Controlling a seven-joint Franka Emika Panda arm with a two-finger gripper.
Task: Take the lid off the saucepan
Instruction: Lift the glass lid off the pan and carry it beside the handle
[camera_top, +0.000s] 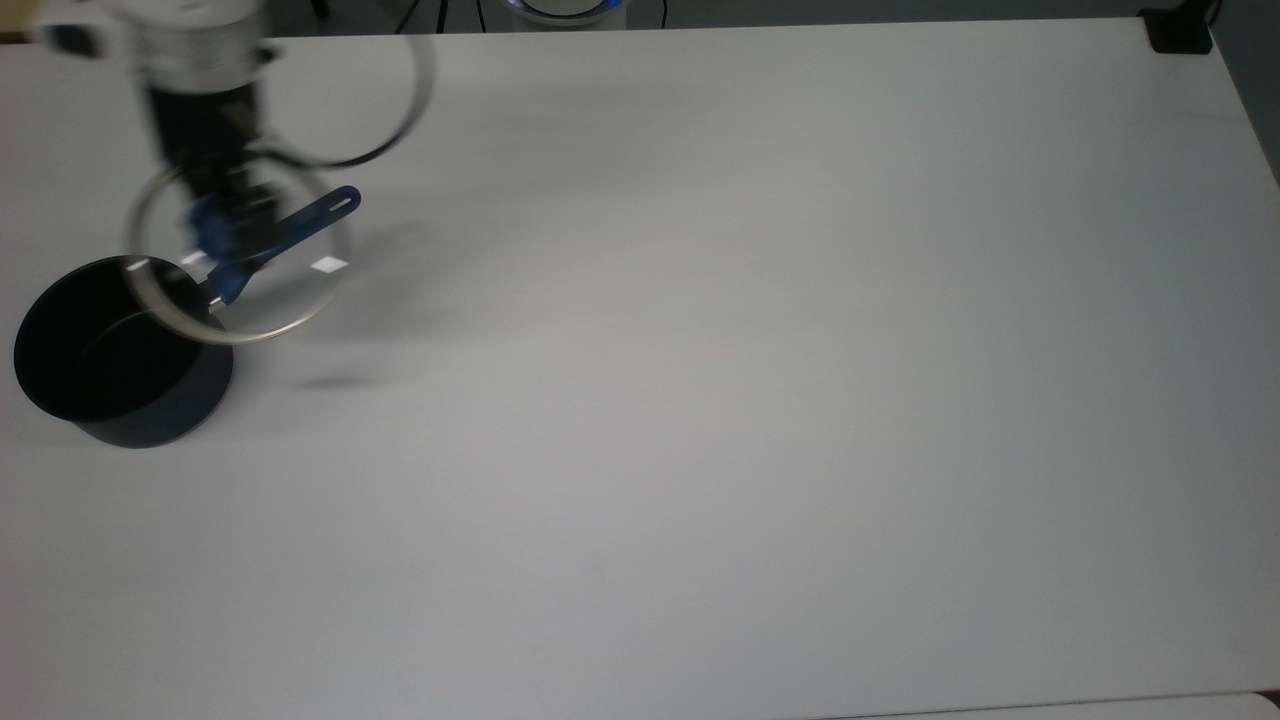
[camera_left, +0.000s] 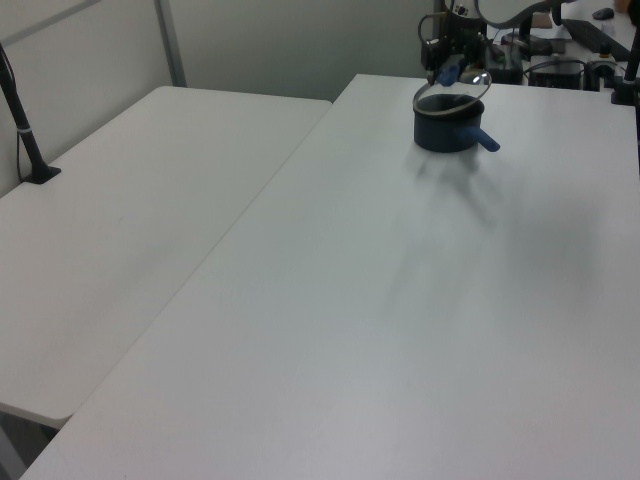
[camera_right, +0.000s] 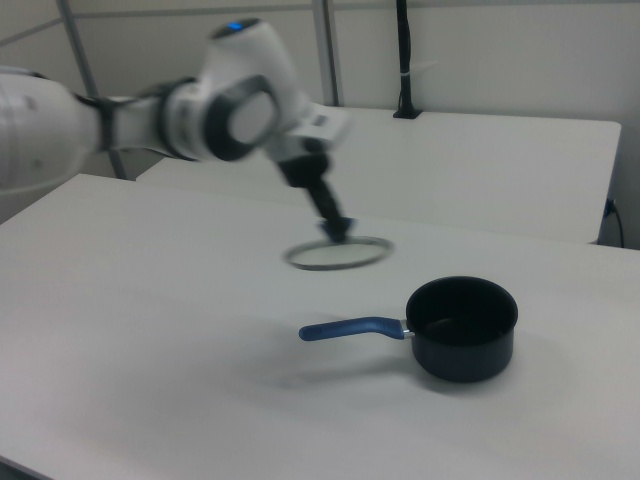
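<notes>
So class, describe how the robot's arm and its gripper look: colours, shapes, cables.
The arm has rounded white shells with dark grey joint sections and a small blue light on top. Near the wrist sits a silvery metal ring, then a black gripper. A thin black cable loops beside it.
</notes>
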